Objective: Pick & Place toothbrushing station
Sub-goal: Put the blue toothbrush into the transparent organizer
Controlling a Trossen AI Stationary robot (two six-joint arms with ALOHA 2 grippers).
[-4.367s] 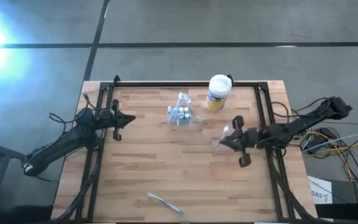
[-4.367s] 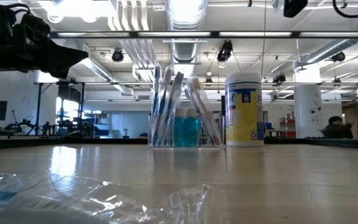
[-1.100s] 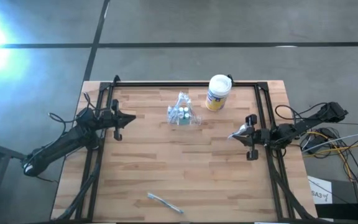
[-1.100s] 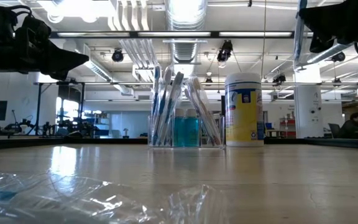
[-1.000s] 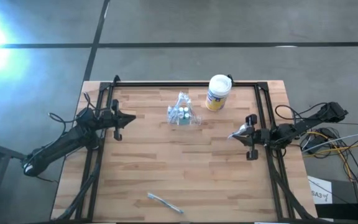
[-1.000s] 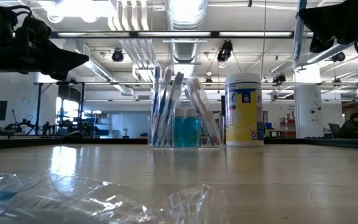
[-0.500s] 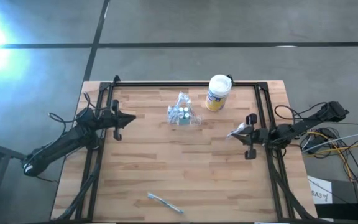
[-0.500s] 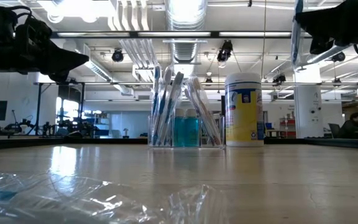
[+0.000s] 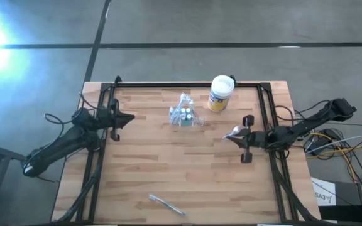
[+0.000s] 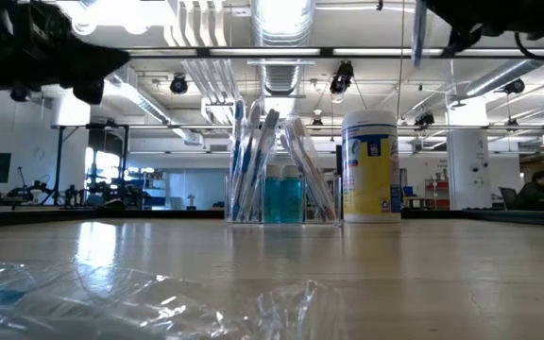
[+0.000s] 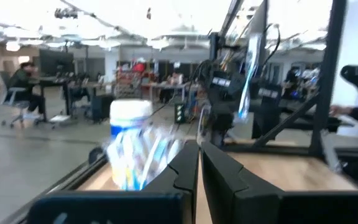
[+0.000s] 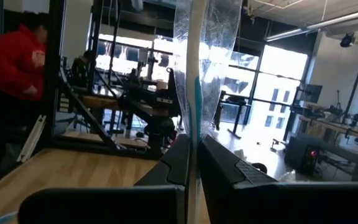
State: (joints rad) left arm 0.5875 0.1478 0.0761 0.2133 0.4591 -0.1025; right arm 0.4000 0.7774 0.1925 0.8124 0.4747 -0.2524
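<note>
In the high view, the right gripper (image 9: 233,135) has been carried inward from the table's right edge toward the toothbrushing station (image 9: 184,115), though it is still well apart; a delivery into the station is judged under way. The left gripper (image 9: 127,117) waits left of the station.

In the low view, the station (image 10: 281,170) is seen as a clear holder, upright, with brushes fanned and blue inside, just beside the canister (image 10: 370,166).

In the left wrist view, that gripper's fingers (image 11: 188,167) are pressed together, empty.

In the right wrist view, a wrapped toothbrush (image 12: 196,74) is clamped upright between narrow fingers (image 12: 219,165).
</note>
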